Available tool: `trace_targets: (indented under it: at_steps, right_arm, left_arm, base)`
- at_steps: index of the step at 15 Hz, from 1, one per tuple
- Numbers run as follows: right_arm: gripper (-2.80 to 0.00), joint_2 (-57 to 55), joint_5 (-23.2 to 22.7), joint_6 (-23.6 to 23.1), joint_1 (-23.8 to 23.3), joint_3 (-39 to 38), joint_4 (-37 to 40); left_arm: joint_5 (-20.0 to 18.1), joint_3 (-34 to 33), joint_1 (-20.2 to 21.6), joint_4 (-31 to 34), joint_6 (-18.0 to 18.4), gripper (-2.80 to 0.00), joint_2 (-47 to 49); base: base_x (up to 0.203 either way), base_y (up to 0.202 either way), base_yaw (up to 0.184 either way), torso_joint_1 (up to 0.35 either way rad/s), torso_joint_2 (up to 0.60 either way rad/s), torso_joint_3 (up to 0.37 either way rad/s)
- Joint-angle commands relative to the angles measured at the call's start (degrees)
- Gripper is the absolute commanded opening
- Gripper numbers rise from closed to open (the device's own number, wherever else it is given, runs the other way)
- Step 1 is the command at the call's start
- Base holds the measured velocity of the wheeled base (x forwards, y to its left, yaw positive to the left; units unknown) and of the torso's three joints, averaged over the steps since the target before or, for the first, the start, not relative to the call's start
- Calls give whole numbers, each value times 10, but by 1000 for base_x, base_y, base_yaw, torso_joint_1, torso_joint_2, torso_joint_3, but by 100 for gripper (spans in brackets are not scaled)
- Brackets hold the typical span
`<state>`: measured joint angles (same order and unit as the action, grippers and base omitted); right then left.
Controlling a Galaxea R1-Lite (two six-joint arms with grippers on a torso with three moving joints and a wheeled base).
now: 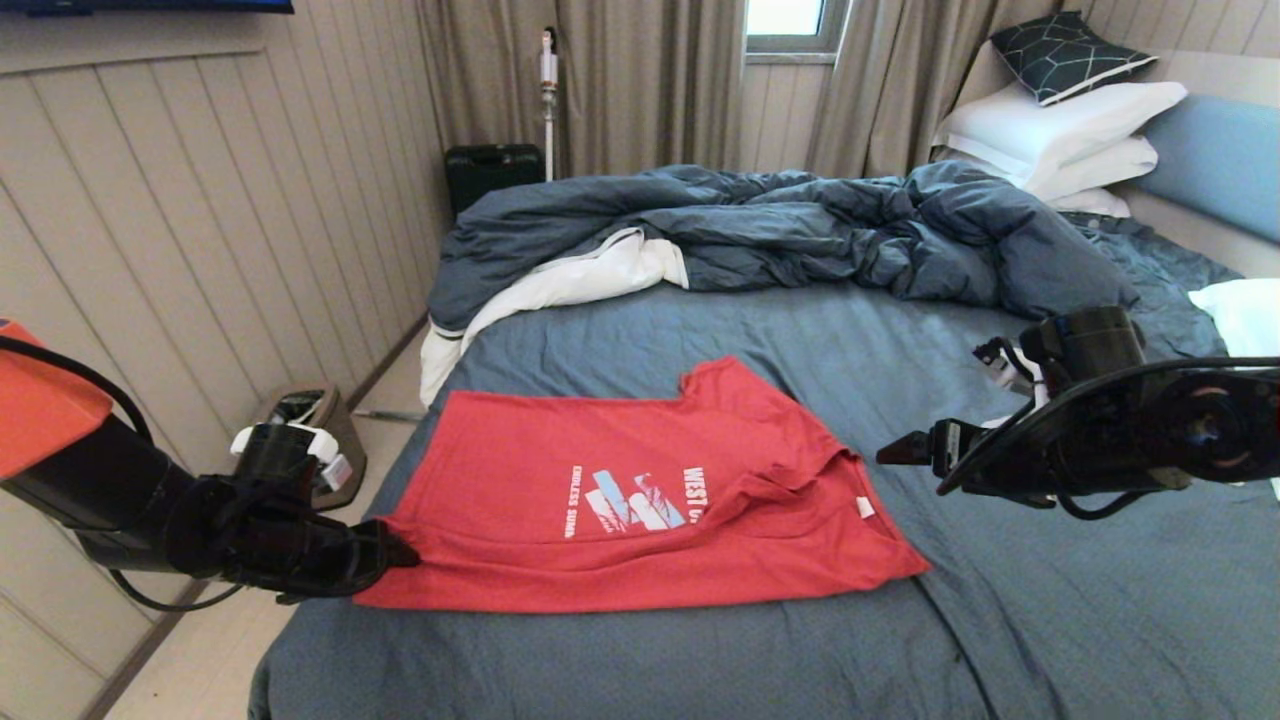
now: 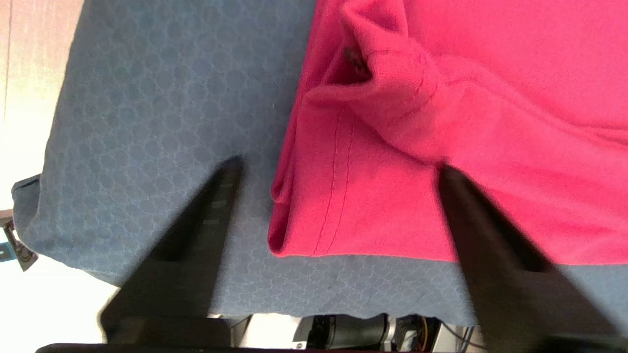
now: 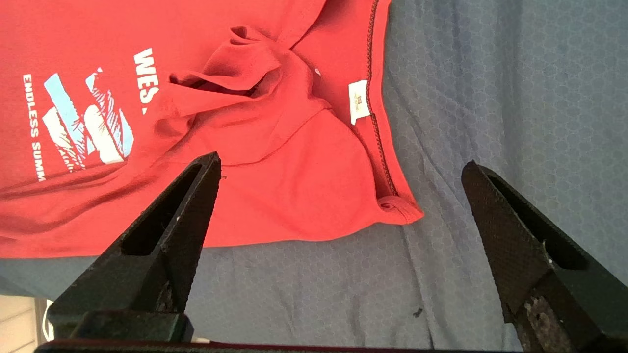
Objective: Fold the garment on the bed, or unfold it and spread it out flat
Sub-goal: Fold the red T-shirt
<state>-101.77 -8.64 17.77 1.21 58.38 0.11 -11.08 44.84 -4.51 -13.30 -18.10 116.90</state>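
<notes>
Head view, red garment [image 1: 640, 500] on bed [image 1: 1050, 620], rumpled duvet [image 1: 780, 230] behind (pillows [image 1: 1060, 130] beyond), both tools spread, empty.

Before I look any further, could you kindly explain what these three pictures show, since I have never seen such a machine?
It is a robot with two arms, each ending in a gripper. One picture comes from a camera on its head, looking down at a bed; the other two come from cameras on the wrists, looking out between the black fingers. A red T-shirt lies partly folded on the blue sheet, with a rumpled duvet and pillows behind. The left gripper is at the shirt's corner with its jaws apart on either side of the hem. The right gripper hangs open above the collar end. Nothing is held yet.
</notes>
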Motion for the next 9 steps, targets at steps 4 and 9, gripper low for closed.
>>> trace_targets:
  at_steps: [4, 9]
  right_arm:
    - [0, -1, -1, -1, -6, -1, -1]
    - [0, -8, -1, -2, -17, -2, -1]
  left_arm:
    - [6, -22, -8, -29, 10, -280, -1]
    - [7, -29, -9, -39, 9, -280, -3]
  base:
    - [0, 0, 0, 0, 0, 0]
    - [0, 0, 0, 0, 0, 0]
